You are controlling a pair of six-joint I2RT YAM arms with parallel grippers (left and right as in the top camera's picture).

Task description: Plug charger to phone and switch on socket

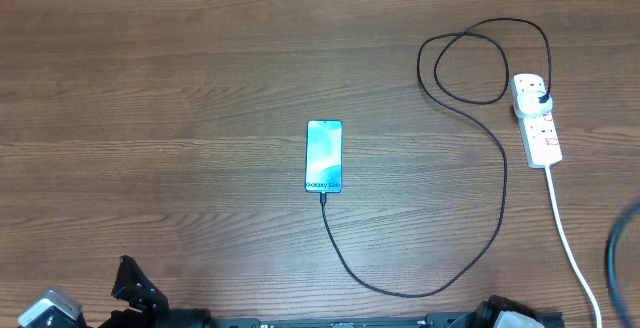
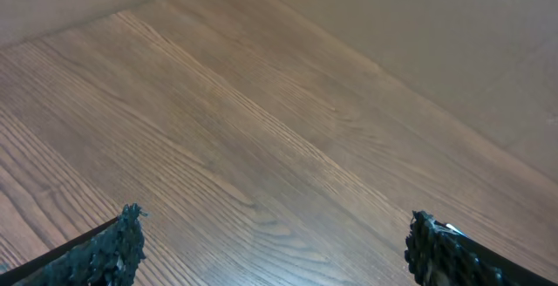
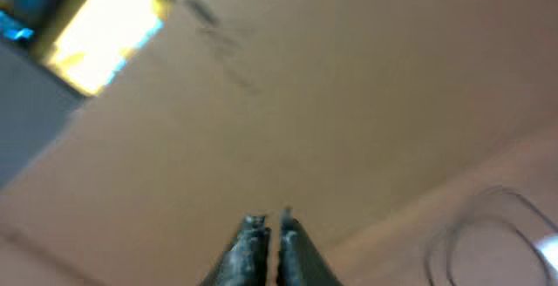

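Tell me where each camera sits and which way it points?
Overhead: above the table, looking straight down on phone, charger and socket; left arm and right arm peek in below.
Left wrist: on that arm, looking across wood tabletop toward a wall; left gripper wide open.
Right wrist: tilted up, blurred; right gripper nearly shut.
Shared: overhead and right wrist both seemingly catch the charger's loop.
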